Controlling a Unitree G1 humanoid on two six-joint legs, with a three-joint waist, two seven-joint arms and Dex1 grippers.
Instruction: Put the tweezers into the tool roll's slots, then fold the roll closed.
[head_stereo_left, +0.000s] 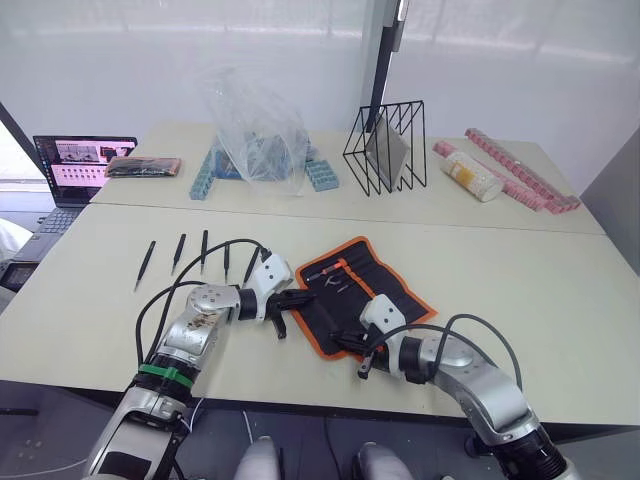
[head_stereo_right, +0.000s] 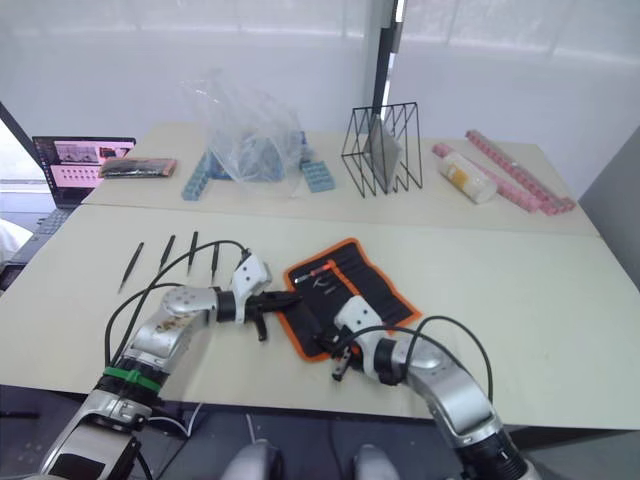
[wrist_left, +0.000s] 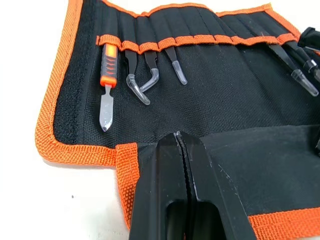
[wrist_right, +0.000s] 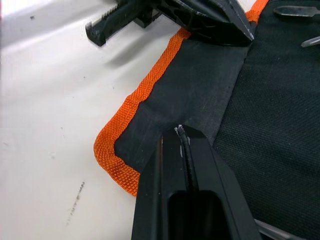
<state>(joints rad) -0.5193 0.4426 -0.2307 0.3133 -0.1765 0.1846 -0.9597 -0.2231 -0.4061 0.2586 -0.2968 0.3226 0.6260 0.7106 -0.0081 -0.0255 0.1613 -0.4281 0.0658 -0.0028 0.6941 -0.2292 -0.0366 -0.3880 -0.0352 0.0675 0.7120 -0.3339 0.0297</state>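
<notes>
Tweezers (head_stereo_left: 146, 264) lie in a loose row on the table (head_stereo_left: 520, 270), long axes near-to-far, left of the open tool roll (head_stereo_left: 362, 290). Left pincer (head_stereo_left: 291, 302), fingers together at the roll's left edge, is nearer them (judging by reach); right pincer (head_stereo_left: 352, 348), also closed, sits at its near corner.

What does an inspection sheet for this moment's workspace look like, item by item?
Surface: pale table, a second table butted behind it.
Job's things: tool roll lies open; five tweezers in a row on the table to its left, none in the free slots. Slots already hold an orange-handled tool and capped tweezers.
Clutter: plastic bag, wire rack, pink strips, dark packet.
Grippers: left gripper shut at the roll's left edge; right gripper shut at its near edge.
Cables: black loops on both arms.
Surroundings: laptop, white wall.
</notes>
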